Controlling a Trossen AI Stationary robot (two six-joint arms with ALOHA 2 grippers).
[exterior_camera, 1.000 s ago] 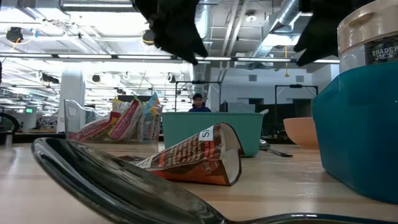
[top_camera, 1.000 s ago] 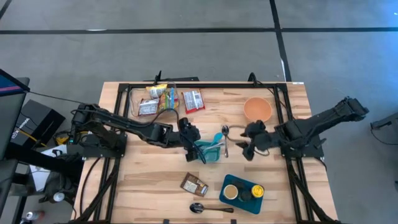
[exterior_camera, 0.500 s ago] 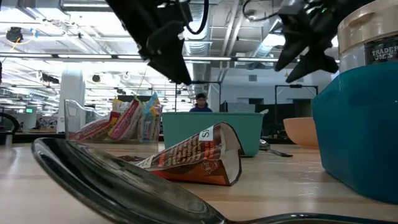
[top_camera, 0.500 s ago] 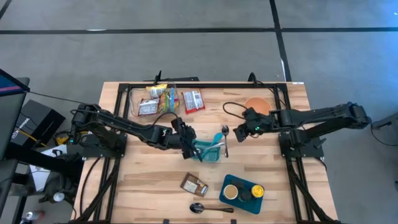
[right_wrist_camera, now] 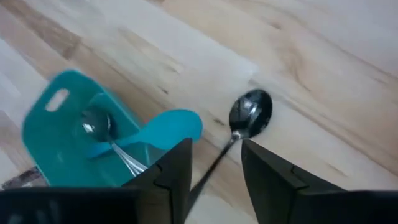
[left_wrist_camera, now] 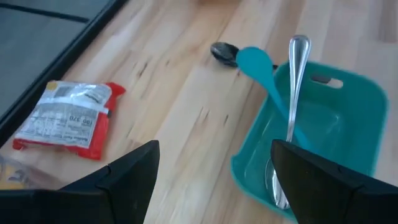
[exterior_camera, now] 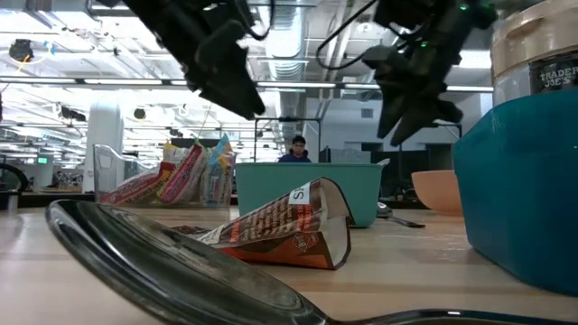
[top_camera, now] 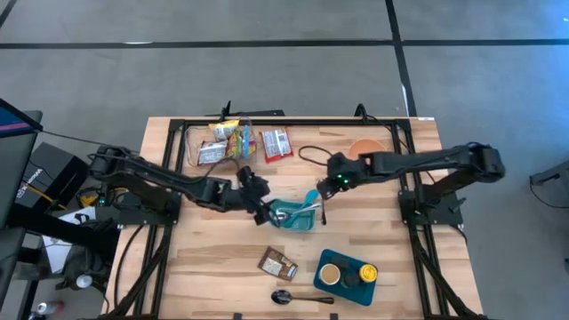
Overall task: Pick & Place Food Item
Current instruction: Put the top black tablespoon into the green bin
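A red and white food packet lies flat on the table at the far middle; it also shows in the left wrist view. A brown snack packet lies near the front edge. A teal bin at the middle holds a teal spoon and a metal spoon. My left gripper is open and empty, above the table just left of the bin. My right gripper is open and empty, hanging over a dark spoon that lies on the table right of the bin.
A clear container with several snack packets stands at the far left. An orange bowl sits at the far right. A teal tray with cups and a jar stands front right, with a spoon beside it at the front edge.
My right gripper has swung from the table's right side toward its left and far edge, ending over the dark spoon beside the bin. My left gripper has drawn back from the bin toward the table's left and far edge. No object has moved.
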